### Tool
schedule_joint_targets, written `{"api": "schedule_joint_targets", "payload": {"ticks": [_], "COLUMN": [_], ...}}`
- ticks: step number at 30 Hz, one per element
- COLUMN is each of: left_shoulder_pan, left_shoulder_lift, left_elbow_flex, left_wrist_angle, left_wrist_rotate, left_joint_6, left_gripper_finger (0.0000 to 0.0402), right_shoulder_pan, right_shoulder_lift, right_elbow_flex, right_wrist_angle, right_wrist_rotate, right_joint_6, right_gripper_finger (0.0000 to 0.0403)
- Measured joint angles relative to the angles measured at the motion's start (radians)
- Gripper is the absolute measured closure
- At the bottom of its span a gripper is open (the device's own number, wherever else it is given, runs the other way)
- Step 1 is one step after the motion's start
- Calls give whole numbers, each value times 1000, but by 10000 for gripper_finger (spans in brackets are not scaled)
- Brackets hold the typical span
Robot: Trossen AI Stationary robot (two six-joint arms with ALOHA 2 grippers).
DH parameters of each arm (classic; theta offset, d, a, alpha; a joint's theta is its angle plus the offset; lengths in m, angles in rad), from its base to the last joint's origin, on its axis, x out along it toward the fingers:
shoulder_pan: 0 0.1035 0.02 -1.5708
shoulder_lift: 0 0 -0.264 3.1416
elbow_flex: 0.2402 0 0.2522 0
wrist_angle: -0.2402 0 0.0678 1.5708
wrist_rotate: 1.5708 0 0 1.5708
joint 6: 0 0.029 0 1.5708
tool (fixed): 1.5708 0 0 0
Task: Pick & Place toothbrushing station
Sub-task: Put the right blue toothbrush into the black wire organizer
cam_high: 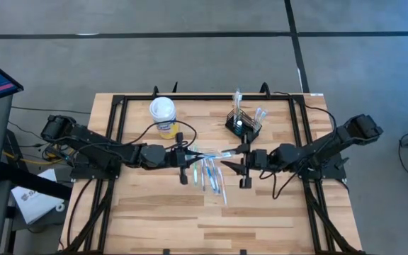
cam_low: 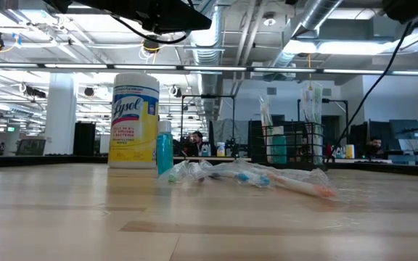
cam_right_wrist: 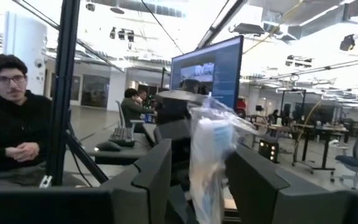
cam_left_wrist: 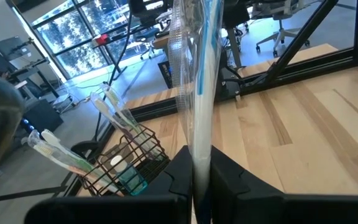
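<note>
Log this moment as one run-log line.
left pincer: shut on wrapped toothbrush | right pincer: open around same wrapper | caddy: on table, untouched

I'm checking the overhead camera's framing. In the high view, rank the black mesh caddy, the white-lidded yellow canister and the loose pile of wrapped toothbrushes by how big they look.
1. Pile of wrapped toothbrushes, largest spread.
2 and 3. Black mesh caddy and canister: they look too close in size to rank.

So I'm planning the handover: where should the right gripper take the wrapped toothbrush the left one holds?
Its free end, sticking out past the left gripper. The wrapped toothbrush is held roughly level between the arms, so come end-on from the right gripper's side, fingers straddling the thin wrapper.
</note>
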Motion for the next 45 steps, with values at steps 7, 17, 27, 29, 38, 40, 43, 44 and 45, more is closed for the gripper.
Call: {"api": "schedule_joint_targets", "payload": {"ticks": [7, 17, 27, 29, 38, 40, 43, 44, 45], "left_shoulder_pan": [0, 0, 5, 5, 6, 6, 6, 6, 5], "left_shoulder_lift": [0, 0, 0, 0, 0, 0, -3, -5, -5], "left_elbow_flex": [0, -10, -24, -24, -24, -24, -24, -24, -24], "left_wrist_angle": [5, 14, 34, 31, 39, 40, 39, 41, 41], "left_wrist_rotate": [0, 1, 2, 1, -2, -2, -2, -2, -2], "left_joint_6": [0, 0, 1, 2, 2, 2, 2, 2, 3], "left_gripper_finger": [387, 387, 387, 386, 359, 353, 344, 340, 336], "right_shoulder_pan": [0, 8, 14, 15, 23, 23, 23, 23, 23], "right_shoulder_lift": [52, 156, 138, 138, 138, 138, 138, 138, 138], "right_elbow_flex": [31, 124, 124, 124, 124, 124, 124, 124, 124], "right_wrist_angle": [-22, -20, -41, -44, -48, -52, -61, -62, -64], "right_wrist_rotate": [1, 19, 62, 62, 64, 61, 61, 61, 61], "right_joint_6": [4, -83, -88, -99, -122, -122, -122, -122, -122], "right_gripper_finger": [282, 307, 364, 389, 397, 398, 399, 399, 399]}}
